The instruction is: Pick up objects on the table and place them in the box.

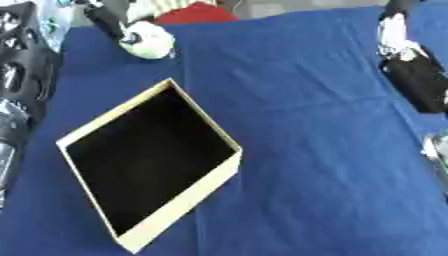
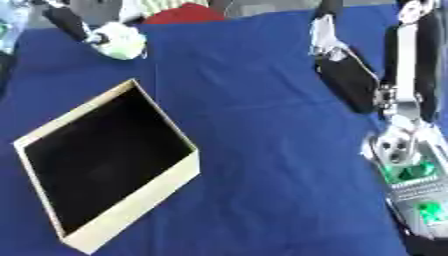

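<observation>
Cardboard box (image 1: 149,165), open with a dark inside, sits askew on the blue cloth (image 1: 306,150) in the left eye view, a pale round object (image 1: 149,40) lying well beyond it; the left hand's (image 1: 22,75) fingers cannot be told. Right eye view shows the right hand (image 2: 407,150) at the right edge, its grip unclear, and no writing legible anywhere.

Right arm (image 2: 404,150): black links, silver joints, green lit panels near the wrist.
</observation>
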Available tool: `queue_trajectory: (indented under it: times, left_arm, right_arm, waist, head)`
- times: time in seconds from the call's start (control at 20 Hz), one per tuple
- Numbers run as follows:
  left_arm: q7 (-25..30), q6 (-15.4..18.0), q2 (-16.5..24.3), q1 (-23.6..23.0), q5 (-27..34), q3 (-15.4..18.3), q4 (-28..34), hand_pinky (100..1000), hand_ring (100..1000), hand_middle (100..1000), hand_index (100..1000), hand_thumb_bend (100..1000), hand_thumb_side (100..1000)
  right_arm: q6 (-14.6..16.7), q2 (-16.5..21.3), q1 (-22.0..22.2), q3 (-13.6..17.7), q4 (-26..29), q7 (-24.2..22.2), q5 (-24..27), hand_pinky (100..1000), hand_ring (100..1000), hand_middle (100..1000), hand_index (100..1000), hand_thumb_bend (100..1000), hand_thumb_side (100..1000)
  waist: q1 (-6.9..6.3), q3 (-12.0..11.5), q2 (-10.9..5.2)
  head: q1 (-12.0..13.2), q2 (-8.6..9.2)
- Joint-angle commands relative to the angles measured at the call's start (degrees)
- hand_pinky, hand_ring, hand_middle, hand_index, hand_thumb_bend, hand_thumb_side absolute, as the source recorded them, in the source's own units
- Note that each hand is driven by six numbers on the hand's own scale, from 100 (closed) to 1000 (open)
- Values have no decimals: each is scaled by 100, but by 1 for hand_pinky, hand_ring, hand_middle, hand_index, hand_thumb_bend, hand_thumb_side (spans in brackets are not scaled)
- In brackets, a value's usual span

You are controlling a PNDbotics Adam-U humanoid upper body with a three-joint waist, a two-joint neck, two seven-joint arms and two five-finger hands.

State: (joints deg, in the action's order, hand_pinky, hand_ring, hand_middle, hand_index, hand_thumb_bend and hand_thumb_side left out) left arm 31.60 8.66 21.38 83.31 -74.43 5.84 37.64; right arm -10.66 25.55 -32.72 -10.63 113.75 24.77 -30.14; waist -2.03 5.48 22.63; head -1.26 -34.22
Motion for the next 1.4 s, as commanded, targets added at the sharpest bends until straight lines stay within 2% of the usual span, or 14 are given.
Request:
queue_trajectory:
  times: [0.05, 0.55, 1.0, 1.3, 1.4]
  left_arm:
    - [-27, 40, 212, 102, 100, -18, 111, 774, 887, 822, 850, 461, 297]
    - [-47, 93, 285, 61, 362, -12, 175, 770, 883, 812, 852, 454, 299]
    - [-49, -18, 184, 37, 25, -9, 19, 777, 894, 852, 859, 536, 308]
    - [1, -210, 163, 47, -265, 121, -53, 774, 892, 854, 857, 472, 263]
    - [20, -222, 142, 46, -299, 131, -56, 773, 891, 855, 857, 420, 224]
  right_arm:
    - [-6, 123, -44, 57, 84, 16, 7, 934, 763, 753, 880, 100, 538]
    - [-1, 135, -26, 63, 84, 32, 12, 934, 763, 753, 881, 100, 538]
    - [0, 140, -40, 50, 84, 45, 50, 936, 761, 751, 882, 100, 539]
    - [-1, 153, -52, 40, 84, 80, 85, 936, 760, 750, 882, 100, 539]
    - [-4, 156, -58, 39, 84, 92, 96, 937, 760, 750, 882, 100, 539]
  waist:
    - [13, 1, -119]
    - [-19, 8, -105]
    - [-37, 81, -44]
    - [-66, 141, 23]
    - [-64, 152, 46]
  head:
    - [-47, 52]
    - [-107, 76]
    - [-26, 122]
    - [35, 232]
    - [50, 256]
